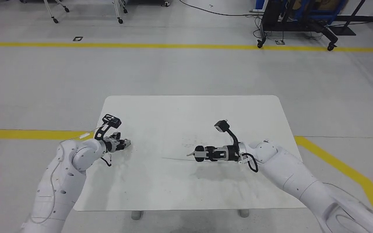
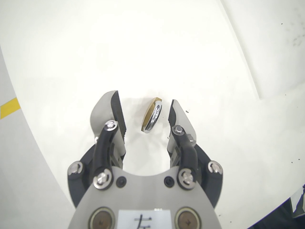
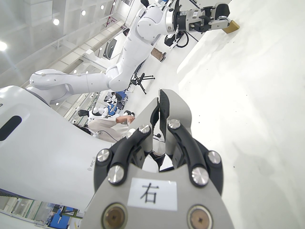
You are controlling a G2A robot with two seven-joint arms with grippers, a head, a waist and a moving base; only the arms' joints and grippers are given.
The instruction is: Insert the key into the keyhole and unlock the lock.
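The brass padlock with a chrome shackle stands on edge on the white table, between the pads of my left gripper. That gripper is open, with a gap on each side of the lock. From above, it sits near the table's left edge. In the right wrist view the lock shows far off, at the left gripper's tips. My right gripper is shut on a thin metal key at the table's middle, pointing toward the lock.
The table is bare between the two grippers. Its front edge runs close beneath both arms. Yellow floor tape crosses behind the table, and a black cart stands far back right.
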